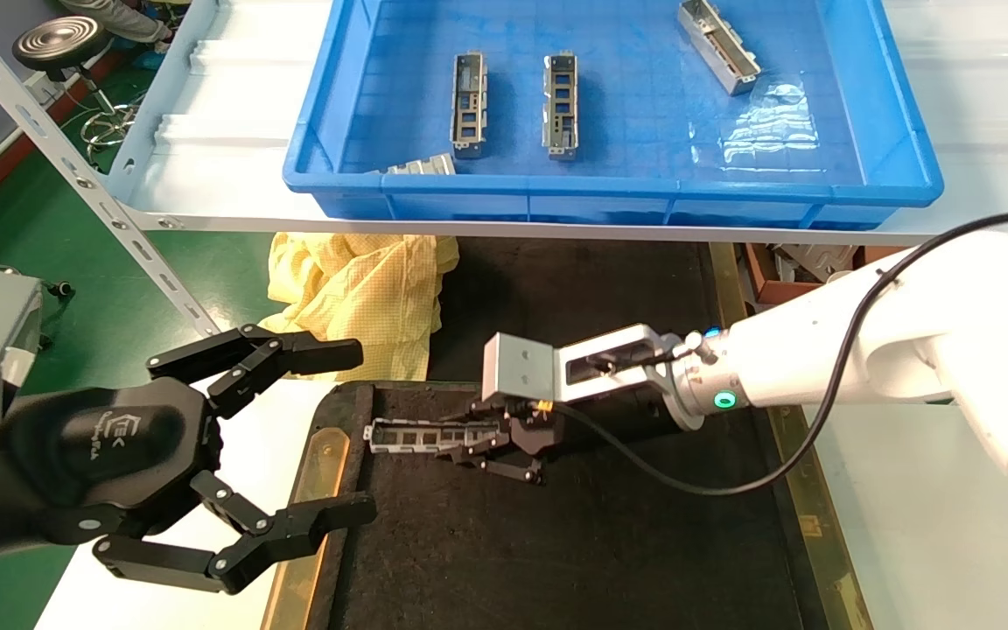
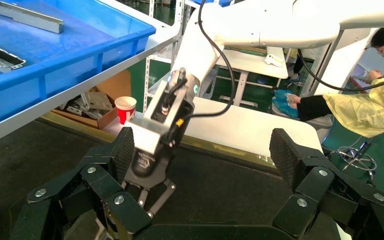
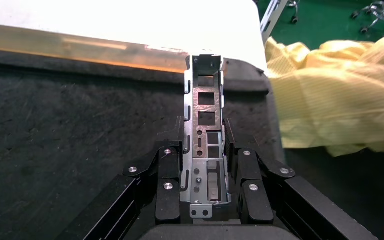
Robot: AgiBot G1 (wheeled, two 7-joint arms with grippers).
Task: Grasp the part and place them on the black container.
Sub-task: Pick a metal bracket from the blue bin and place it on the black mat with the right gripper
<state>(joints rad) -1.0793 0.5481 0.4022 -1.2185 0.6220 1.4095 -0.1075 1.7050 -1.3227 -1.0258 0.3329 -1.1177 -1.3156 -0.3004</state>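
My right gripper (image 1: 473,440) is shut on a part (image 1: 416,434), a slim silver channel with rectangular cut-outs. It holds the part low over the far left corner of the black container (image 1: 556,542). In the right wrist view the part (image 3: 203,95) sticks out between the fingers (image 3: 169,170) of the gripper (image 3: 204,125), over the felt surface (image 3: 55,125). I cannot tell if the part touches the felt. Several more parts (image 1: 469,105) (image 1: 560,105) (image 1: 718,45) lie in the blue crate (image 1: 609,185). My left gripper (image 1: 362,430) is open and empty at the container's left edge.
The blue crate stands on a white shelf above the container's far side, with a slanted metal strut (image 1: 75,166) on the left. A yellow cloth (image 1: 355,280) lies under the shelf. A red cup (image 2: 125,107) and a seated person (image 2: 375,100) are beyond the right side.
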